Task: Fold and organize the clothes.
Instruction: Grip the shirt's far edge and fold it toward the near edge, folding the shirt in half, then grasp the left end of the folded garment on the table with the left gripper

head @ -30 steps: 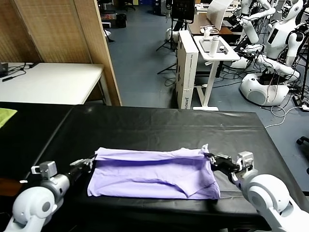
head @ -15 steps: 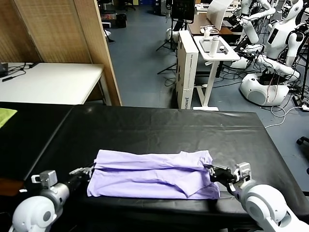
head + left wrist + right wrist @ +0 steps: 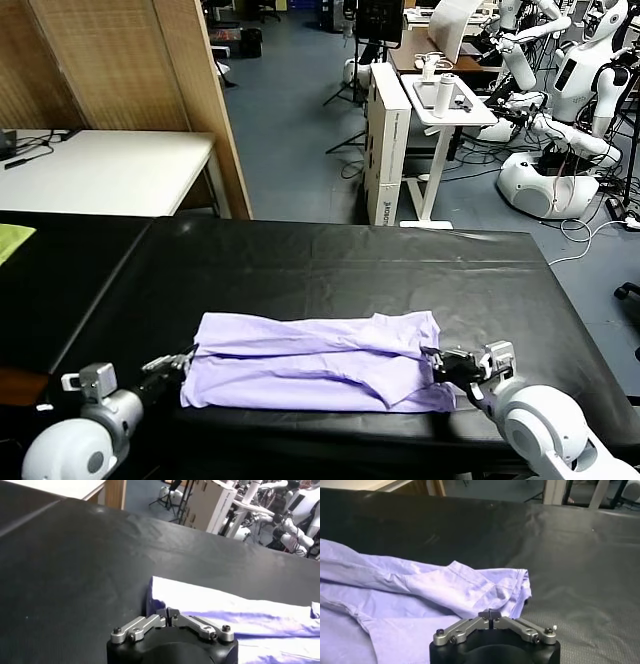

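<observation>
The pale lavender T-shirt (image 3: 315,362) lies folded lengthwise in a flat band across the near part of the black table (image 3: 340,265). My left gripper (image 3: 180,362) is at the shirt's left edge, low on the table. In the left wrist view its fingers (image 3: 168,614) are shut, with the shirt's corner (image 3: 156,604) bunched at the tips. My right gripper (image 3: 437,360) is at the shirt's right edge. In the right wrist view it (image 3: 490,613) is shut against the creased fabric (image 3: 470,587). The print is hidden.
A yellow-green cloth (image 3: 12,240) lies at the far left. A white table (image 3: 110,170) and a wooden screen (image 3: 150,60) stand behind on the left. A white stand (image 3: 440,100) and other robots (image 3: 560,150) are beyond the far edge.
Both grippers have moved back toward me and down. The shirt's raised far corners have come down and its far edge now lies folded over flat.
</observation>
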